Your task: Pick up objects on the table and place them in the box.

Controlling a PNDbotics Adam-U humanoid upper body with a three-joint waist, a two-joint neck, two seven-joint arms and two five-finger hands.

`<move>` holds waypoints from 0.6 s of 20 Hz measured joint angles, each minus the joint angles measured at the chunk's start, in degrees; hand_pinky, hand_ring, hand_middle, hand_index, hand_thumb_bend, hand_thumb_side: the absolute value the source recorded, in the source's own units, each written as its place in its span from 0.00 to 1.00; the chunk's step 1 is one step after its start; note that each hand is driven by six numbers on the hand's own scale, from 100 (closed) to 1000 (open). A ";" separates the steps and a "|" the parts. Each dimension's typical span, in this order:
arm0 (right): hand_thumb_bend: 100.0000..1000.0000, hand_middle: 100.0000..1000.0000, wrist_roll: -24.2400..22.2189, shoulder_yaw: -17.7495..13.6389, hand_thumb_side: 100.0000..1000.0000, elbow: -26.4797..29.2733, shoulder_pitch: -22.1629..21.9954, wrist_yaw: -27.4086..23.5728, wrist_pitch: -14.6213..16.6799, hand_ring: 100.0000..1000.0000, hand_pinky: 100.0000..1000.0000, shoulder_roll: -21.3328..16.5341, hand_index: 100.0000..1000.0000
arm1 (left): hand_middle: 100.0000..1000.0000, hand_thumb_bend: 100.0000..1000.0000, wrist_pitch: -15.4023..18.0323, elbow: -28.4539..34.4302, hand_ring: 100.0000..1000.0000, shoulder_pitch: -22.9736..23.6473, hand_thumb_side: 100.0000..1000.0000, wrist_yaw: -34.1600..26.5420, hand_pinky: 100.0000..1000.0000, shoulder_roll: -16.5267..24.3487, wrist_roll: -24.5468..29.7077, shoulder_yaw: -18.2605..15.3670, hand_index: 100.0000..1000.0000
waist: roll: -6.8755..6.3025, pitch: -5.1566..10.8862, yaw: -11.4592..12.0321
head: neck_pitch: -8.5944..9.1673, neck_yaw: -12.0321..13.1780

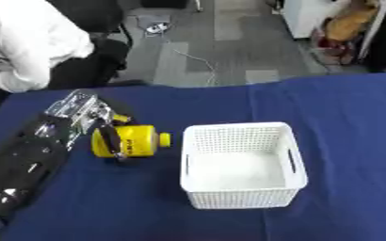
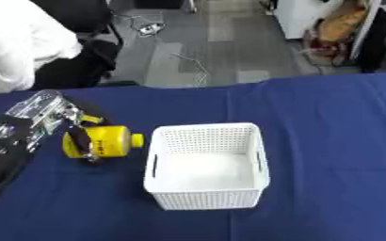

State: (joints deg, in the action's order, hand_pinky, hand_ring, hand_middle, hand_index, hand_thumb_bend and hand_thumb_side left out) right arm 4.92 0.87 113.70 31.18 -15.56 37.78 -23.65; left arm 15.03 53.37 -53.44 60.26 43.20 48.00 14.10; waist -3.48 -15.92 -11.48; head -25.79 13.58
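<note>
A yellow bottle (image 1: 137, 140) lies on its side on the blue table, its cap pointing right toward the white basket (image 1: 197, 186). My left hand (image 1: 106, 127) comes in from the left, its dark fingers curled round the bottle's body. The basket stands just right of the bottle and looks empty inside. My right hand shows in neither view.
The blue tablecloth (image 1: 344, 122) spreads right of and behind the basket. A person in a white top (image 1: 23, 42) sits at the far left edge, beyond the table. Grey floor with cables lies past the table's far edge.
</note>
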 measured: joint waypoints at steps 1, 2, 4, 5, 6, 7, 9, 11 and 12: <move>0.17 0.41 0.00 0.00 0.89 0.00 0.00 -0.01 0.00 0.33 0.24 0.00 0.52 | 0.79 0.52 -0.01 0.00 0.66 0.01 0.51 0.00 0.68 0.00 0.01 -0.01 0.92 | 0.00 0.00 -0.01 | 0.10 0.00; 0.18 0.41 0.00 0.00 0.89 0.00 0.00 -0.01 0.00 0.33 0.24 0.00 0.52 | 0.78 0.49 -0.01 0.00 0.65 0.05 0.51 0.00 0.67 0.00 0.01 -0.01 0.92 | 0.00 0.00 -0.02 | 0.14 0.00; 0.17 0.41 0.00 0.00 0.89 0.00 0.00 -0.01 0.00 0.33 0.24 0.01 0.52 | 0.78 0.44 -0.01 0.02 0.64 0.16 0.53 0.00 0.67 0.00 0.01 -0.03 0.91 | -0.03 0.00 -0.04 | 0.15 0.00; 0.17 0.41 0.00 0.00 0.89 0.00 0.01 -0.01 0.00 0.33 0.24 0.01 0.52 | 0.77 0.42 -0.01 0.03 0.63 0.17 0.54 -0.01 0.66 0.00 0.01 -0.04 0.91 | -0.03 0.00 -0.04 | 0.15 0.00; 0.17 0.41 0.00 0.00 0.89 0.00 0.01 -0.01 0.00 0.33 0.24 0.01 0.52 | 0.77 0.41 -0.01 0.03 0.63 0.18 0.54 -0.04 0.66 0.00 0.01 -0.04 0.91 | -0.03 0.00 -0.06 | 0.15 0.00; 0.17 0.41 0.00 0.00 0.89 0.00 0.01 -0.01 0.00 0.33 0.24 0.01 0.52 | 0.76 0.40 -0.01 0.03 0.62 0.21 0.53 -0.07 0.65 -0.01 0.01 -0.04 0.91 | -0.03 0.00 -0.07 | 0.15 0.00; 0.17 0.41 0.00 0.00 0.89 0.00 0.01 -0.01 0.00 0.33 0.24 0.01 0.52 | 0.75 0.39 -0.01 0.03 0.60 0.30 0.53 -0.22 0.63 -0.01 0.01 -0.04 0.90 | -0.03 0.00 -0.08 | 0.16 0.00; 0.17 0.41 0.00 0.00 0.89 0.00 0.01 -0.01 0.00 0.33 0.24 0.01 0.52 | 0.73 0.39 -0.02 0.03 0.58 0.42 0.53 -0.29 0.60 -0.01 0.02 -0.05 0.89 | -0.04 0.00 -0.10 | 0.24 0.00; 0.17 0.41 0.00 0.00 0.89 0.00 0.01 -0.01 0.00 0.33 0.24 0.01 0.52 | 0.72 0.39 -0.03 0.02 0.57 0.43 0.53 -0.29 0.59 -0.01 0.03 -0.08 0.88 | -0.04 0.00 -0.11 | 0.25 0.00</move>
State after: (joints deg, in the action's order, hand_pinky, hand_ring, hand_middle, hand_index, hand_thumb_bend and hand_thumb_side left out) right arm 4.92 0.87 113.70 31.20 -15.57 37.78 -23.64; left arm 15.00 53.39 -53.01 59.97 43.19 48.03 14.02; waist -3.52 -15.92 -11.60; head -25.54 13.58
